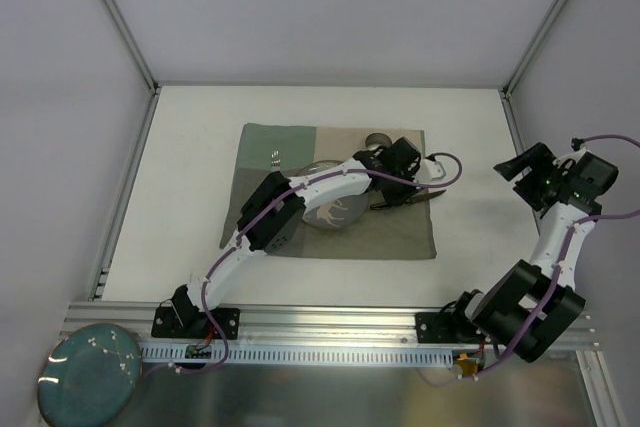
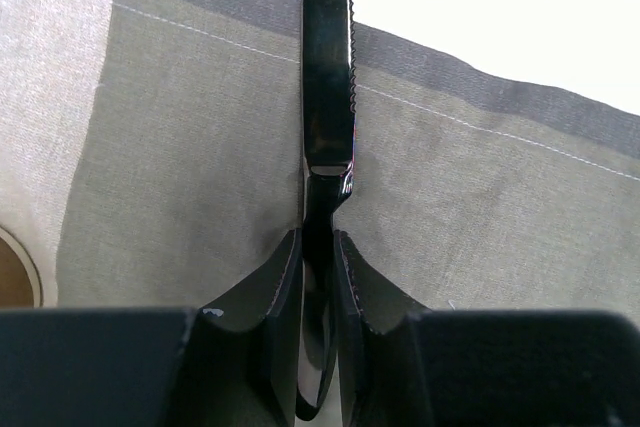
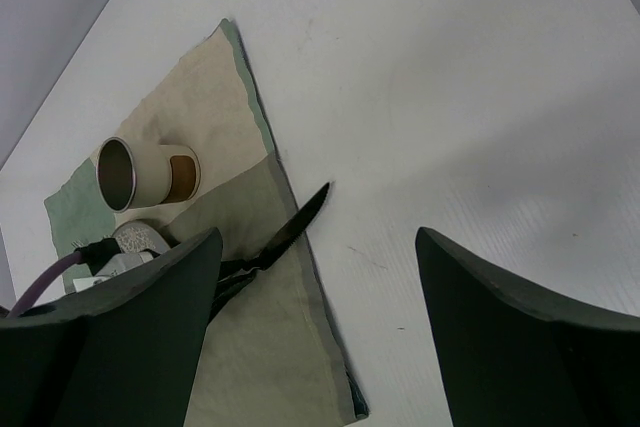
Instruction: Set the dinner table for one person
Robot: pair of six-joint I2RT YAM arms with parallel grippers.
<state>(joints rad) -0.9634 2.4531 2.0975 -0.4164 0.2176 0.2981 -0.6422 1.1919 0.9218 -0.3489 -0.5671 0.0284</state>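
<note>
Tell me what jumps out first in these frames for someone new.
The left gripper is clamped on a dark serrated knife, whose blade reaches the right edge of the patchwork mat in the middle of the table. The right gripper hangs open and empty over the right side. A teal plate sits at the near-left corner, outside the frame rail.

Robot lab test cell, matte-white dinner table (image 1: 190, 177) framed by aluminium bars (image 1: 128, 187), blank white panels (image 1: 330, 7) past far edge, slotted rail (image 1: 330, 352) along near edge
</note>
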